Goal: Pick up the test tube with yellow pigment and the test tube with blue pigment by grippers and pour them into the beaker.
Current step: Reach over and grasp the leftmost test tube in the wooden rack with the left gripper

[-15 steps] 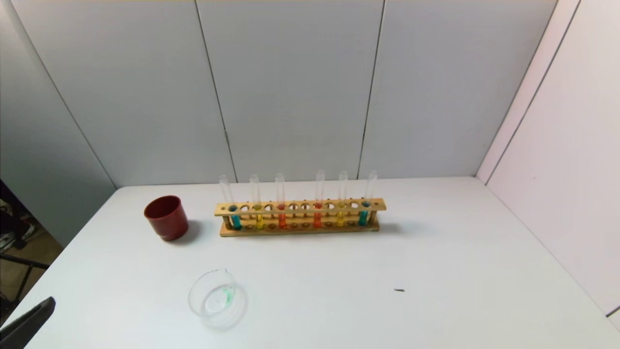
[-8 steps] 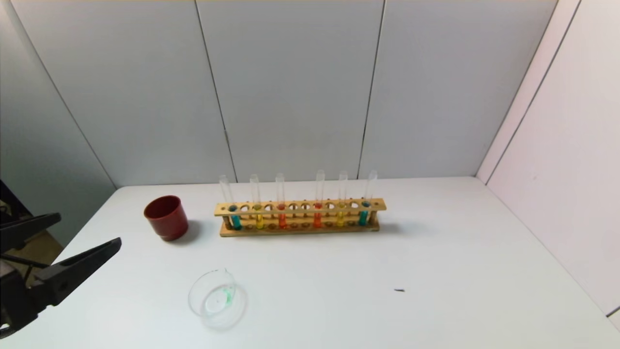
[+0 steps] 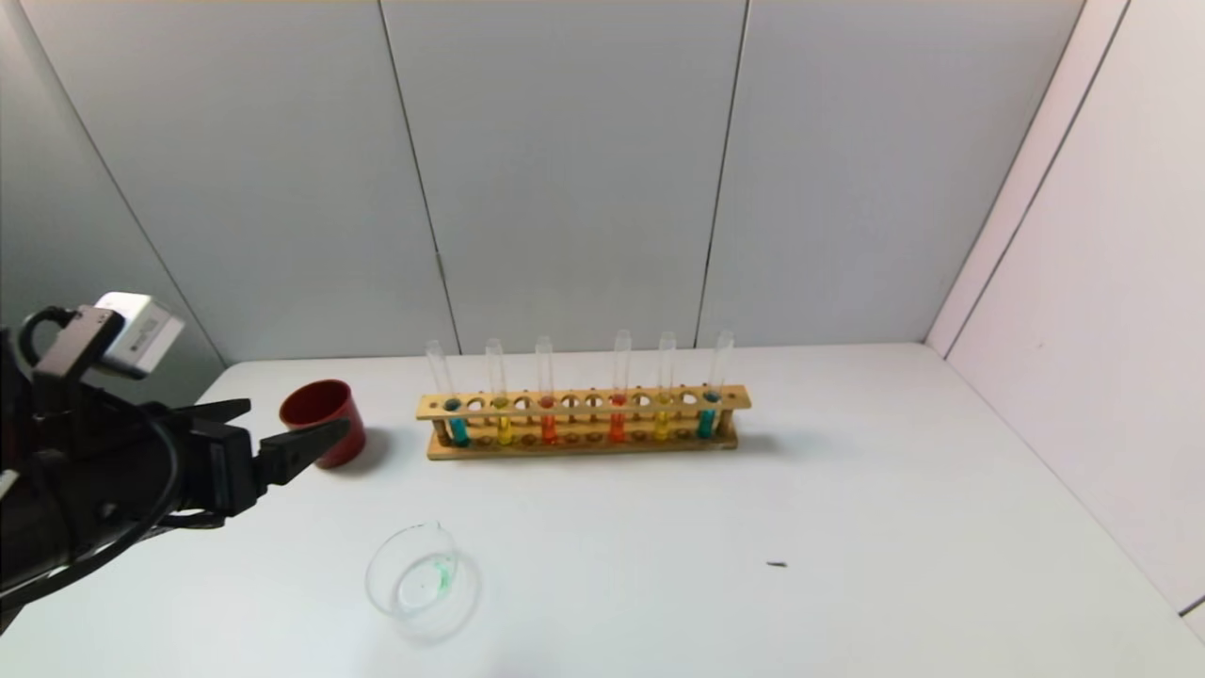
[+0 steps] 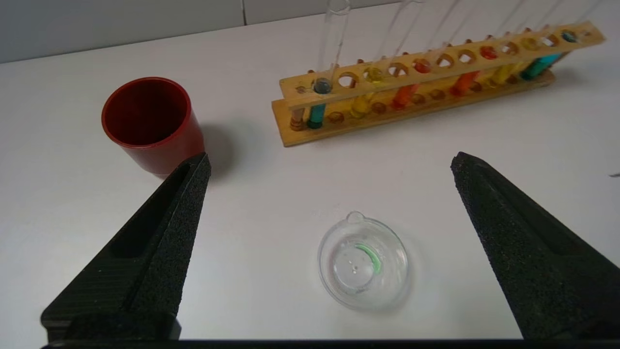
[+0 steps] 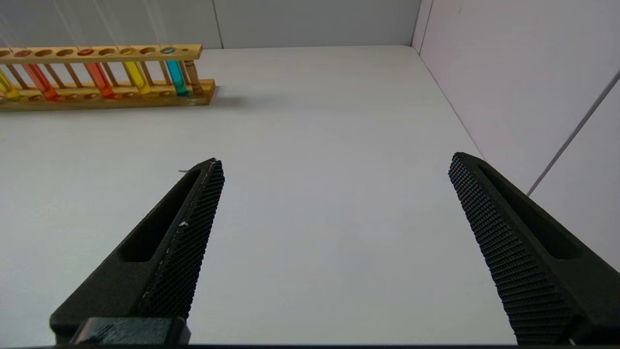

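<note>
A wooden rack (image 3: pixel 584 449) stands at the back of the table, holding several upright tubes. Test tubes with blue pigment (image 3: pixel 458 429) (image 3: pixel 705 422) sit at its two ends. Beside each, inward, is a test tube with yellow pigment (image 3: pixel 505 429) (image 3: pixel 662 425). The clear beaker (image 3: pixel 421 582) stands in front, left of centre, with a green trace inside. My left gripper (image 3: pixel 299 416) hovers open at the left, in front of the red cup, holding nothing. In the left wrist view the beaker (image 4: pixel 363 261) lies below the left gripper (image 4: pixel 330 157). My right gripper (image 5: pixel 334 162) is open over bare table, outside the head view.
A dark red cup (image 3: pixel 323 414) stands left of the rack, close to my left fingers. Two orange-red tubes (image 3: pixel 549 429) fill the rack's middle. A small dark speck (image 3: pixel 776 564) lies on the white table (image 3: pixel 847 527). Walls close the back and right.
My left arm has come up from the lower left corner and moved right and forward toward the red cup, still open. Rack, beaker and cup have not moved.
</note>
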Controlling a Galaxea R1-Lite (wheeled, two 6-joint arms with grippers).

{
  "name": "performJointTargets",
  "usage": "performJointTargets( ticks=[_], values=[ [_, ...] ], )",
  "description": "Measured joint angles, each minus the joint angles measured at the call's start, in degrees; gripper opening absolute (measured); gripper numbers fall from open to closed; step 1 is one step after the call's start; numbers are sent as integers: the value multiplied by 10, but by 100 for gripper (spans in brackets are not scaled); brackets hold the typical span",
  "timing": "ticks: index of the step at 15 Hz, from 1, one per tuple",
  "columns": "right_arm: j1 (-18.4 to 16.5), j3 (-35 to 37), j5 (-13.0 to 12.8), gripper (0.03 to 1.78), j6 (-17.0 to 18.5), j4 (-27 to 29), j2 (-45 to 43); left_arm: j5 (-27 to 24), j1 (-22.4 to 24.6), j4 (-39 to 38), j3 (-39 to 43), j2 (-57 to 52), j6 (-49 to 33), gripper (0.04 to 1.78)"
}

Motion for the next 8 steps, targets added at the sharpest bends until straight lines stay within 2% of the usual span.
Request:
performJointTargets(
  ticks=[5, 6, 8],
  values=[
    [0, 0, 0, 170, 0, 0, 0, 156, -75, -277, 29, 196, -8, 175],
    [0, 0, 0, 170, 0, 0, 0, 175, -87, -316, 30, 221, -8, 175],
    [0, 0, 0, 170, 0, 0, 0, 182, -103, -336, 17, 260, -10, 175]
  ],
)
